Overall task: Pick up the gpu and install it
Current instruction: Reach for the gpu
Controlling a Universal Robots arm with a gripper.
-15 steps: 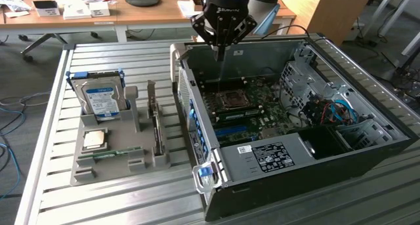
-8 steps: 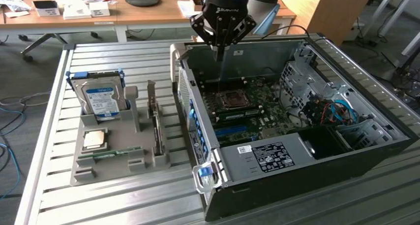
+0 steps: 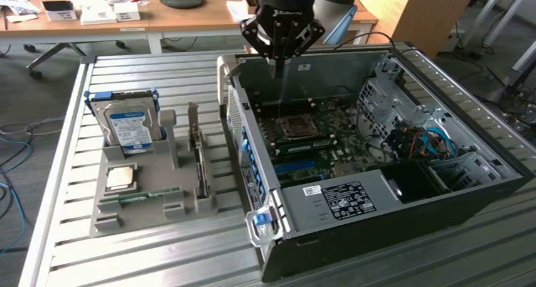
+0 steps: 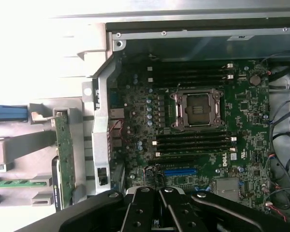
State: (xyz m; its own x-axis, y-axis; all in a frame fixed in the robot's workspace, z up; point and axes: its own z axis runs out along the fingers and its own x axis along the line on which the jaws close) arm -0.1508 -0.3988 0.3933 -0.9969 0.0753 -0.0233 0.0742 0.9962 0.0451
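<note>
Now, in the exterior view you see the gripper (image 3: 275,59) hanging over the inside of the open computer case (image 3: 377,237), with its fingers brought together to a point and nothing between them. The case lies on its side on the slatted table (image 3: 150,255), and the motherboard (image 3: 335,142) with its bare processor socket (image 3: 295,127) faces up inside. On the exterior view's left of the case you find a gray holder tray (image 3: 105,221). The gpu (image 3: 199,158) stands on edge in a slot of that tray, on the side nearest the case, well apart from the gripper and untouched. The same tray carries a hard drive (image 3: 127,129) with a blue-white label standing upright, a processor chip (image 3: 122,177) lying flat, and a narrow green memory stick (image 3: 138,196) just beside the chip.

From the wrist view you look straight down into the case (image 4: 208,46). The dark fingers (image 4: 145,210) meet with no gap and carry nothing. Beneath them lies the motherboard (image 4: 251,106), and you can make out the socket (image 4: 198,110) flanked by rows of dark memory slots, plus a blue slot (image 4: 180,171) close to the fingertips. Outside the case's perforated end wall, the gpu (image 4: 65,145) shows as a thin green edge upright in the tray (image 4: 19,145), with the memory stick (image 4: 9,182) farther out.
</note>
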